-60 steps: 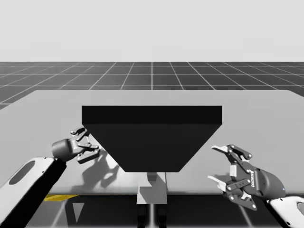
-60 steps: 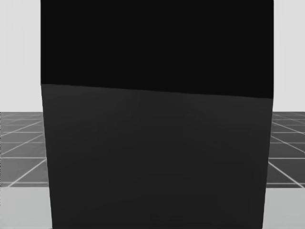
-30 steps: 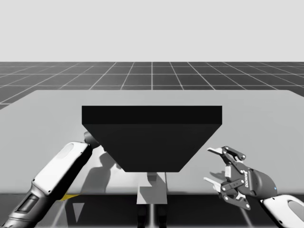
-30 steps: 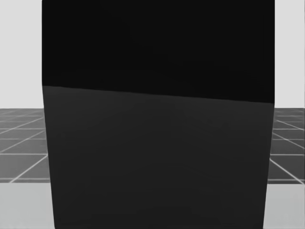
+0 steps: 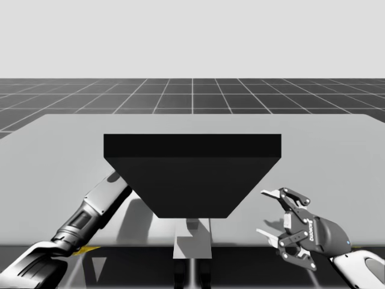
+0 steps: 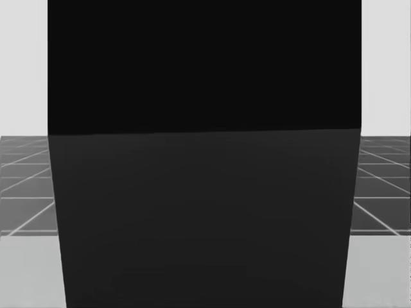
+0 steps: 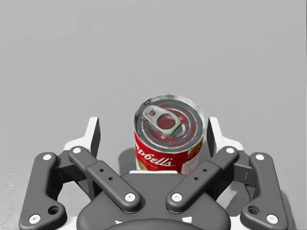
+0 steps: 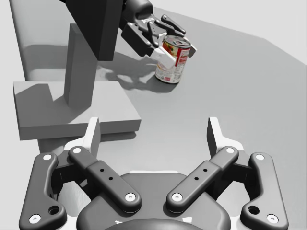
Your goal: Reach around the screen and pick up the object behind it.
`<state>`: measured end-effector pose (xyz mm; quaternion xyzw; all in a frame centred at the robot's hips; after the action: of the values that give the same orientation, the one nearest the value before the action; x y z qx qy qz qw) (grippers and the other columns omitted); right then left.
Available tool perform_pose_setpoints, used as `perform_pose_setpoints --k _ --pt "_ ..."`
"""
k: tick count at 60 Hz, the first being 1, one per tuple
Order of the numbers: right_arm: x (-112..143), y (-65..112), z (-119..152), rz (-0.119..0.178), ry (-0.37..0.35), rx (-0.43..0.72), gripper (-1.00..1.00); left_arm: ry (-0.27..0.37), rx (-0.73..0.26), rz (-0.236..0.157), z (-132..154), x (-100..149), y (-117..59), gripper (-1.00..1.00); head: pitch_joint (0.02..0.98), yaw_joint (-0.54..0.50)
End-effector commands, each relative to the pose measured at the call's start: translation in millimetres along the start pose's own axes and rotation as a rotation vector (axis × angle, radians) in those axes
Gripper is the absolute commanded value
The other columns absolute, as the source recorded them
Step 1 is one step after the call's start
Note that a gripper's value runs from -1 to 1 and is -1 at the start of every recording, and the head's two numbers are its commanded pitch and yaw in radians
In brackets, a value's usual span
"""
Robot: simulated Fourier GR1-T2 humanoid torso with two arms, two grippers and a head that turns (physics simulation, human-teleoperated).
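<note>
Left wrist view: behind the screen [image 5: 192, 180], our left gripper [image 7: 153, 127] is straddling the red can [image 7: 168, 141], fingers wide, not gripping. Our right gripper [image 5: 266, 212] is hanging open, empty, at the screen's four o'clock. The can's sitting off-centre; closing may knock it over.

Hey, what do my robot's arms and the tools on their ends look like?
The left arm and right arm are smooth white shells; the left shows a dark grey ribbed segment. The left tool and right tool match: dark grey linkage bars with silver pins, ending in pale fingertips.
</note>
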<state>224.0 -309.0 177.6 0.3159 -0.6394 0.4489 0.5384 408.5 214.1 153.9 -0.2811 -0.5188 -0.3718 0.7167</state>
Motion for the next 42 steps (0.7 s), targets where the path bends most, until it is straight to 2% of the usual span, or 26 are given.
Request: perform_pose_setpoints --k 1,11,13,14,15,16,18,30,42 --pt "5 1.0 1 0.007 -0.111 0.002 -1.00 0.034 -0.024 0.010 -22 -11 -3.3 -1.00 0.216 -0.01" --pt "4 1.0 1 0.008 -0.113 0.000 -1.00 0.057 -0.026 0.037 -24 -19 -4.7 -1.00 0.219 -0.01" --pt "5 1.1 1 0.010 -0.114 0.000 -1.00 0.062 -0.024 0.040 -24 -20 -4.6 -0.91 0.218 -0.01" --pt "5 1.1 1 0.010 -0.114 -0.001 -1.00 0.063 -0.021 0.037 -24 -21 -4.7 -0.52 0.218 -0.01" --pt "5 1.2 1 0.010 -0.114 -0.001 -1.00 0.068 -0.025 0.046 -24 -22 -4.7 0.86 0.217 -0.01" --pt "5 1.2 1 0.011 -0.114 -0.001 -1.00 0.068 -0.026 0.043 -24 -21 -4.9 0.94 0.217 -0.01" --pt "5 1.3 1 0.011 -0.114 -0.002 -1.00 0.069 -0.025 0.040 -23 -22 -5.0 1.00 0.216 -0.01" --pt "4 0.5 2 0.011 -0.115 -0.006 -1.00 0.050 0.009 0.015 -10 -14 -1.4 1.00 0.209 -0.01" --pt "3 -0.5 0 0.015 -0.111 -0.010 -1.00 0.017 0.089 0.001 31 -5 13.3 1.00 0.204 0.00"
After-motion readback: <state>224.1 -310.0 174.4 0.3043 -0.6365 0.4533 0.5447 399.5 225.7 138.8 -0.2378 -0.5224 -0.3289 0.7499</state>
